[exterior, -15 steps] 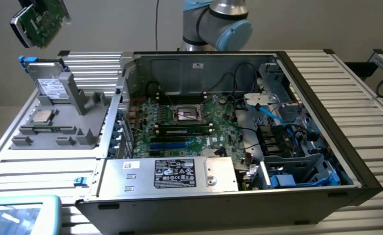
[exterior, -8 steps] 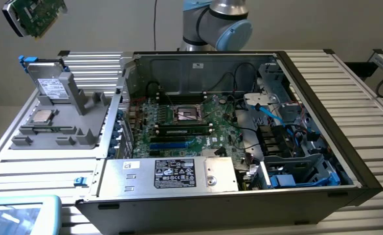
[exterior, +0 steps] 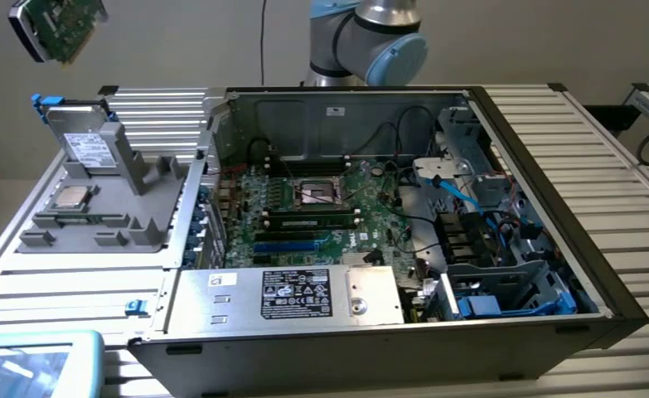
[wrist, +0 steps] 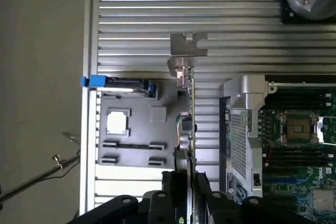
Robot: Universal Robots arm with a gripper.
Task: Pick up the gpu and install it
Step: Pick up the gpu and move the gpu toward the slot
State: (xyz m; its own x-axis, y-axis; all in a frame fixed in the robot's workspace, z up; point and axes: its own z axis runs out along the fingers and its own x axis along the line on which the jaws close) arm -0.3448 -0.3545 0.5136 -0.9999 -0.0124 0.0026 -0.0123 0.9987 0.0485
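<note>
The gpu [exterior: 59, 29] hangs high in the air at the exterior view's far left, green board tilted, its silver bracket at the far end. In the wrist view I see the gpu [wrist: 190, 124] edge-on, its silver bracket [wrist: 188, 51] at the far end. My gripper [wrist: 190, 184] is shut on the card, a black finger pressed against each face. The card hovers above the slatted table, between the grey fixture [wrist: 157, 153] and the open computer case [wrist: 241, 129].
The open case [exterior: 545, 166] holds the big green motherboard [exterior: 374, 211] with its empty processor socket, cables and a power supply [exterior: 291, 294]. A grey fixture [exterior: 119, 220] beside the case carries a square silver chip [exterior: 73, 196]. The arm's base [exterior: 369, 41] stands behind the case.
</note>
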